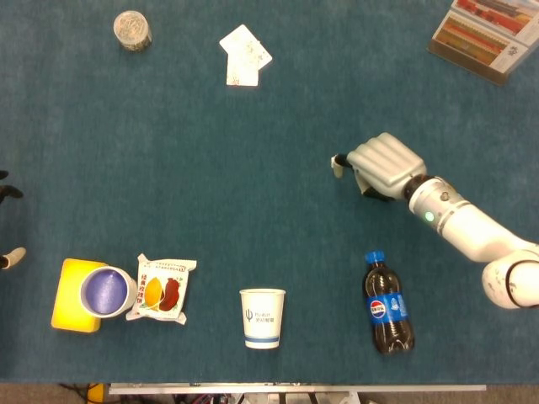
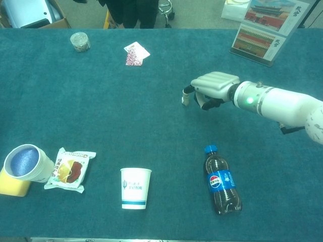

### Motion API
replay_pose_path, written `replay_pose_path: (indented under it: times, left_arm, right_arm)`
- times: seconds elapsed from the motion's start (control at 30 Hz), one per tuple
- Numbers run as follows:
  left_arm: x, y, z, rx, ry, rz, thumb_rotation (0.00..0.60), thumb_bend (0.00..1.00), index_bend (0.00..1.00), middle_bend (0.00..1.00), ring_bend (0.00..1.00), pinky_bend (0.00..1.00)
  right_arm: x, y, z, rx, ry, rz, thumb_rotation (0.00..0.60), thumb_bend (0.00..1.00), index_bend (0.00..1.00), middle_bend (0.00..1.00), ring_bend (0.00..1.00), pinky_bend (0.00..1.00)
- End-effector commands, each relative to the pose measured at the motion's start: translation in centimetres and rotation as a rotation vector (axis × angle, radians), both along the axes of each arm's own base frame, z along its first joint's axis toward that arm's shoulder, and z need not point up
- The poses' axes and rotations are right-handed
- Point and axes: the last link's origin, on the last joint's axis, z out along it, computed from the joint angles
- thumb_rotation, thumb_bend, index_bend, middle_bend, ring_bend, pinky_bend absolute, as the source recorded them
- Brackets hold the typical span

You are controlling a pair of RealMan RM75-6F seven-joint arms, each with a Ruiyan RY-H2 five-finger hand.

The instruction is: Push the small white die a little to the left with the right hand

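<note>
Looking at the small white die [image 1: 337,168]: lying on the blue worktop [image 1: 210,185], a little right of the middle, tucked against the tip of the right robot hand [image 1: 383,164]. Seeming to be touching one fingertip [image 2: 187,90] on its right side, though hard to be sure, being so tiny.

Looking at the right robot hand: reaching in from the right, back side facing up, clenched, with fingers curled down and grasping nothing. Looking like the push is under way, with only a short slide needed.

Doing this step well:
- Keeping the fingertip low, right at the die's side, not sliding over its top.
- Moving slowly and straight to the left, so as not to be flicking or rolling the die.
- Stopping soon, being asked for only a little push.
- Lifting the robot hand away gently after, not dragging the die back.

Looking further out: plenty of bare worktop waiting to the left of the die. Standing well apart below: a cola bottle [image 1: 389,307] and a paper cup [image 1: 262,317]. Lying well apart above: some playing cards [image 1: 244,55]. Nothing sitting in the way.

Peeking in at the far left edge: small dark bits, maybe the left robot hand [image 1: 7,192]; not able to tell if released or clenched.
</note>
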Motion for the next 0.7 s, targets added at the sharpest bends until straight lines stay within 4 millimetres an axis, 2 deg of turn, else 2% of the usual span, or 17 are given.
replay_pose_path:
  times: [0.03,0.4,0.7]
  left_arm:
    - [-0.04,-0.04,0.02,0.002,-0.001,0.001,0.6,0.15,0.27,0.13,0.04,0.26]
    - [-0.12,-0.14,-0.02,0.0,-0.004,0.002,0.6,0.15,0.27,0.13,0.04,0.26]
    - [-0.16,-0.19,-0.1,-0.003,-0.006,0.005,0.6,0.15,0.27,0.13,0.04,0.26]
  right_arm:
    - [0.38,0.06,-0.1,0.007,0.004,0.006,0.6,1.0,0.38,1.0,1.0,1.0]
    - [0.09,-0.02,-0.29,0.005,0.05,0.008,0.6,1.0,0.37,1.0,1.0,1.0]
    - [0.18,-0.06,-0.24,-0.003,0.052,0.005,0.6,1.0,0.31,1.0,1.0,1.0]
